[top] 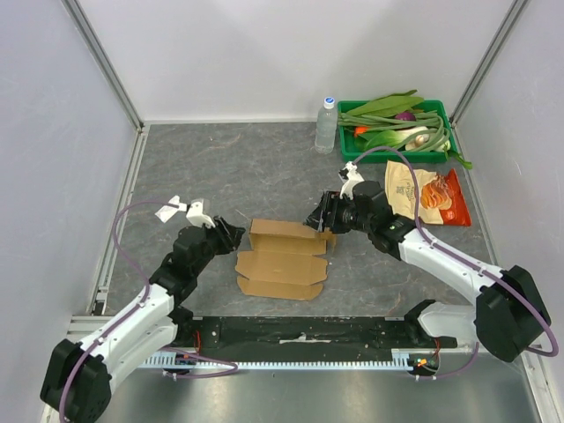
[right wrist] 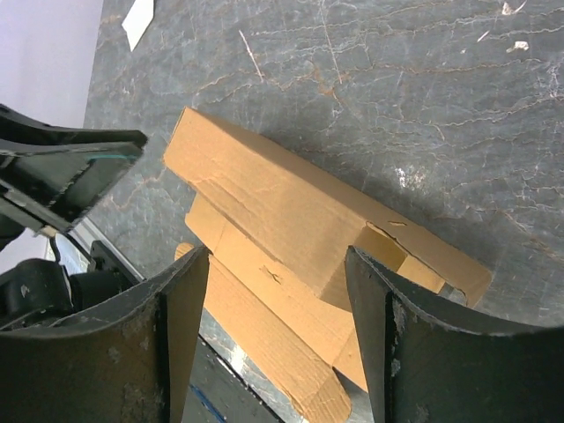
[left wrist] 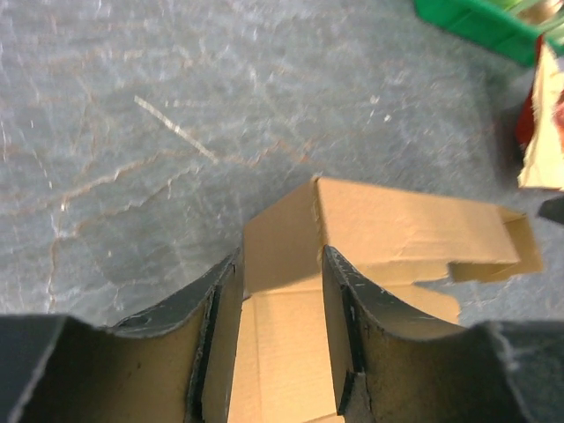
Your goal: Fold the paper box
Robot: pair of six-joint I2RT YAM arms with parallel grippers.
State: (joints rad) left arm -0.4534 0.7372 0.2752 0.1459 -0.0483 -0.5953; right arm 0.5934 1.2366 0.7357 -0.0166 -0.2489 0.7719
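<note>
The left hand [left wrist: 280, 266] is spread at the left end of the box [top: 282, 260]. The right hand [right wrist: 275, 256], spread wider, faces its raised back wall at the right end. The one half-folded box lies mid-tabletop [top: 229, 167]. Around it are one paper scrap [top: 169, 210] to the left, one snack bag [top: 427, 194] to the right, and one bottle [top: 326, 125] beside one green tray [top: 345, 113] of vegetables at the back.

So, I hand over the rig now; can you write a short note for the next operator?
Left gripper: open at the left end of the paper box, no grip seen.
Right gripper: open around its right end, no grip seen.
Box: lies between the two grippers.
Done: far long side folded up.
Left: near panels lie flat; fold them, tuck flaps, close.
</note>
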